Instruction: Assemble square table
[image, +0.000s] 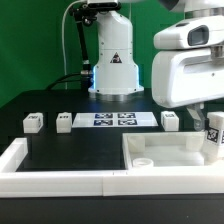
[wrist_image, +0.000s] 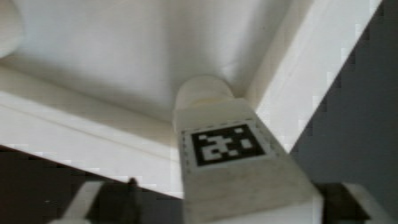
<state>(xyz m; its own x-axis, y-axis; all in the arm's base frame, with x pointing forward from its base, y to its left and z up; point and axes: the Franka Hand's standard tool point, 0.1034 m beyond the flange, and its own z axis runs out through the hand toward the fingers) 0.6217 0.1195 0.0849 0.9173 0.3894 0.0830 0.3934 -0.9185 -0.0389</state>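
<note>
One leg between end effector jaws, not gripped yet, at square table corner rim

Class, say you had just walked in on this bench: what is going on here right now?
The robot's gripper has one white leg between its fingers, right at a corner of the square tabletop. The fingers do not clamp it yet. Three other legs lie loose on the table, either side of the marker board. None looks fitted to the tabletop yet.
</note>
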